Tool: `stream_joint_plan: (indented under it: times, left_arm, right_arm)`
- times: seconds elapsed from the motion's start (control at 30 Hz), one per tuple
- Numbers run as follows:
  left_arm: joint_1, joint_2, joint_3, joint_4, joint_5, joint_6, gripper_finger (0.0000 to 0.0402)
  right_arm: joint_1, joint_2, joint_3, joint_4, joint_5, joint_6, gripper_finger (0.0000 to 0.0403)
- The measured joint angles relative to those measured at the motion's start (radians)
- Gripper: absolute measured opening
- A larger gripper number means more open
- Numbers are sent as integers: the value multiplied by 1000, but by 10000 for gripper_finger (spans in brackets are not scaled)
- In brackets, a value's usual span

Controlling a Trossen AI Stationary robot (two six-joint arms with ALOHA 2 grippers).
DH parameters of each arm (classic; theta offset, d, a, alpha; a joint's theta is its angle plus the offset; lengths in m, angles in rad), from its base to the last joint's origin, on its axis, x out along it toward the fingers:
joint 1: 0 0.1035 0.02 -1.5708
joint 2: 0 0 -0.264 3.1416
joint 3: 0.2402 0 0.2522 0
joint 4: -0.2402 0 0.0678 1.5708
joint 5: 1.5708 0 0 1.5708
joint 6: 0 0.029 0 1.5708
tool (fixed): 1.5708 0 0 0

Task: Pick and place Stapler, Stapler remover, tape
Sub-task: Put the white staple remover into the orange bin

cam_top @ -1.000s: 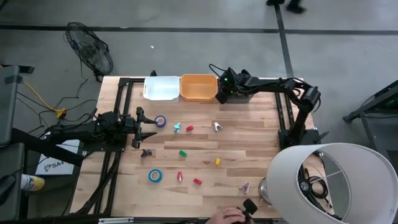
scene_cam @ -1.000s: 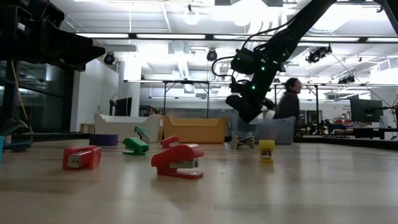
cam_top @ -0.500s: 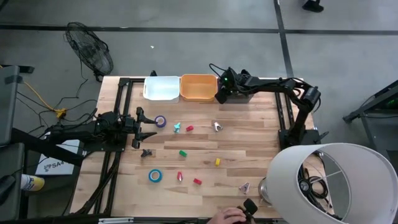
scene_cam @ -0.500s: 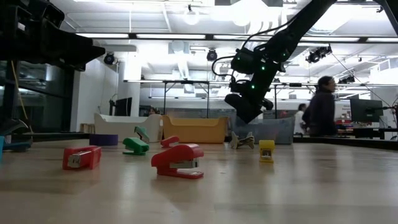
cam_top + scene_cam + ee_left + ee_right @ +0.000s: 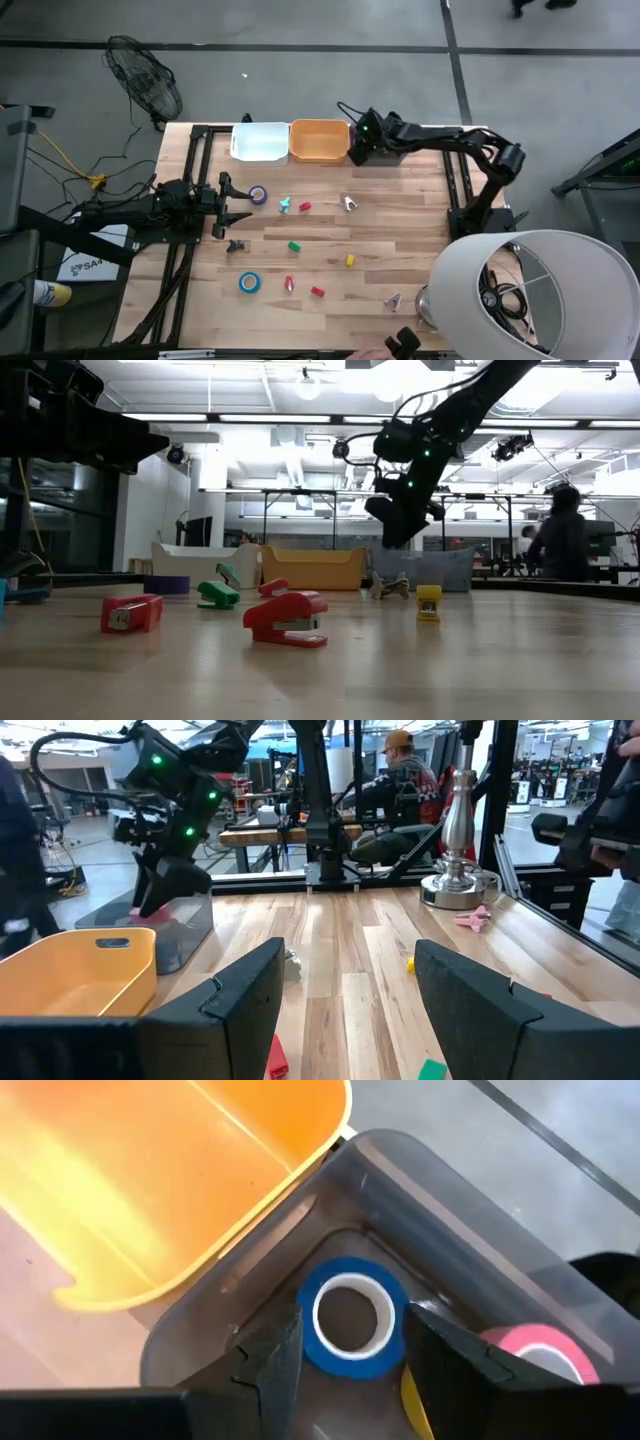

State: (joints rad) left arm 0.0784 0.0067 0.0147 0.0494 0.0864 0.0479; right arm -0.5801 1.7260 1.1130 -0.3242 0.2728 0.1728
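My right gripper is open above a clear grey bin at the table's far edge, right of the orange bin. A blue tape roll lies flat on the bin's floor below and between the fingers, with a pink roll beside it. In the low view the gripper hangs well above the table. My left gripper is open and empty at the table's left side. A purple roll and a light blue roll lie flat on the table.
A white bin stands left of the orange one. Small staplers in red, green and yellow, and stapler removers, lie across the middle. A large white lampshade stands at the near right corner.
My right gripper has gone up a little over the clear grey bin. A person's hand at the table's near edge has drawn back.
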Motion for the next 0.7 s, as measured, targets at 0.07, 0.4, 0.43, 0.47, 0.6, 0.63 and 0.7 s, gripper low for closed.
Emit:
stream_joint_plan:
  times: [0.07, 0.4, 0.43, 0.47, 0.6, 0.63, 0.7]
  left_arm:
    - [0, 0, 0, 0, 0, 0, 221]
    - [0, 0, 0, 0, 0, 0, 221]
    - [0, 0, 0, 0, 0, 0, 221]
    - [0, 0, 0, 0, 0, 0, 221]
    - [0, 0, 0, 0, 0, 0, 221]
    - [0, 0, 0, 0, 0, 0, 221]
    - [0, 0, 0, 0, 0, 0, 221]
  right_arm:
    - [15, -5, 0, -14, 20, 44, 166]
    - [104, -35, 0, -68, 57, 160, 166]
    - [113, -45, 0, -69, 57, 177, 166]
    - [122, -53, 0, -73, 57, 201, 166]
    - [165, -62, 0, -97, 57, 287, 166]
    - [176, -62, 0, -96, 56, 297, 166]
    - [196, -63, 0, -97, 54, 314, 166]
